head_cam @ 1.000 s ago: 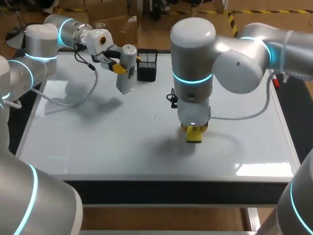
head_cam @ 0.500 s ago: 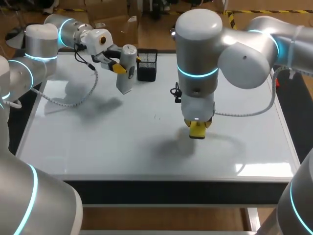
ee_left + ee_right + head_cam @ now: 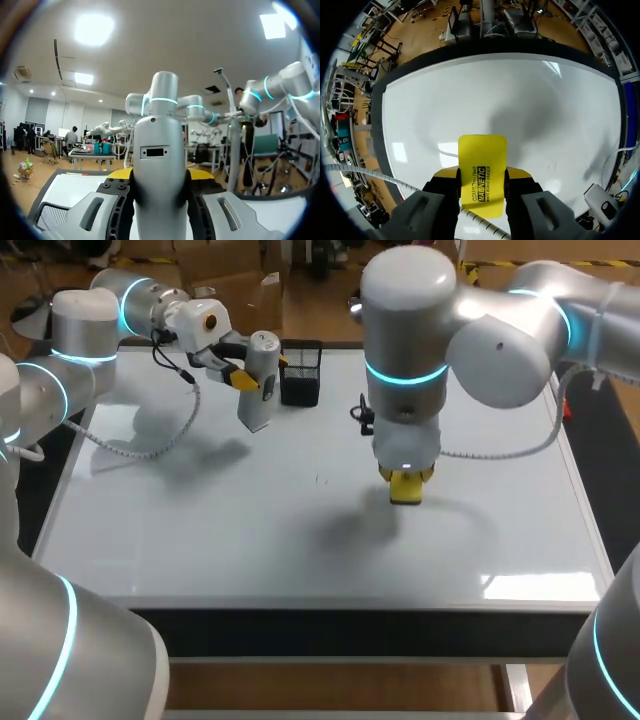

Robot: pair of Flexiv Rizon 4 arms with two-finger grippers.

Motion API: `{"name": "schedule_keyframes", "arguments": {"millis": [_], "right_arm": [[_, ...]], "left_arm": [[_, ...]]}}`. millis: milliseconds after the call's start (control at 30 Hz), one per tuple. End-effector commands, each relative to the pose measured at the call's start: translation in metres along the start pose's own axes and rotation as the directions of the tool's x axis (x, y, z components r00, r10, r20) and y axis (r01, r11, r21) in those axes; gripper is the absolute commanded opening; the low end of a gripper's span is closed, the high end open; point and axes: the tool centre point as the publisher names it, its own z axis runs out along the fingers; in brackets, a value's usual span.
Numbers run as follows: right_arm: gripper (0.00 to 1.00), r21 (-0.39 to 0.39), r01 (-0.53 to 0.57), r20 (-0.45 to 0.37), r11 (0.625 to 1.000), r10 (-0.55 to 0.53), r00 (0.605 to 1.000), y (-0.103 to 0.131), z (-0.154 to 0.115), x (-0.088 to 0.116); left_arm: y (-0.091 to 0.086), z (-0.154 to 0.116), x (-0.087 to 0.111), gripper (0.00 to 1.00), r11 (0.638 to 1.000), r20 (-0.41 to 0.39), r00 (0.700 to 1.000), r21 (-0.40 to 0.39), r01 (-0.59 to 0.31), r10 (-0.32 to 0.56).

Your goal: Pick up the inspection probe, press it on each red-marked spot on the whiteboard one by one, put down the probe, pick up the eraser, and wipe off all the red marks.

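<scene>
Two tools held.
Left gripper (image 3: 243, 378) clamps probe (image 3: 262, 358) at whiteboard's (image 3: 200, 530) eleven o'clock; right gripper (image 3: 405, 480) clamps eraser (image 3: 482, 155) three o'clock of centre.

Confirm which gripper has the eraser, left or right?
The right gripper, over the whiteboard, is shut on the yellow eraser. The left gripper holds the grey probe instead, raised beside the black mesh holder.

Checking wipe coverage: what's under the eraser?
Bare whiteboard shows around the eraser in the right tool, with no red marks visible. The patch directly beneath it is covered.
</scene>
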Motion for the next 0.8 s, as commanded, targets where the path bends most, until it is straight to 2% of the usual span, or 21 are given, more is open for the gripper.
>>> {"name": "schedule_keyframes", "arguments": {"millis": [33, 300, 500, 800], "right_arm": [[0.0, -0.017, 0.013, 0.011, 1.0, -0.012, 1.0, -0.028, 0.0, 0.004], [0.0, -0.011, 0.048, 0.027, 0.999, -0.048, 0.998, -0.088, 0.002, 0.0], [0.0, -0.027, 0.081, 0.063, 0.996, -0.079, 0.995, -0.137, 0.006, -0.018], [0.0, -0.057, 0.109, 0.084, 0.992, -0.104, 0.991, -0.18, 0.013, -0.042]], "left_arm": [[0.001, -0.006, -0.005, 0.0, 1.0, -0.09, 0.996, 0.007, 0.003, -0.002], [0.001, -0.006, -0.005, 0.0, 1.0, -0.09, 0.996, 0.007, 0.003, -0.002], [0.001, -0.006, -0.005, 0.0, 1.0, -0.09, 0.996, 0.007, 0.003, -0.002], [0.001, -0.006, -0.005, 0.0, 1.0, -0.09, 0.996, 0.007, 0.003, -0.002]]}}
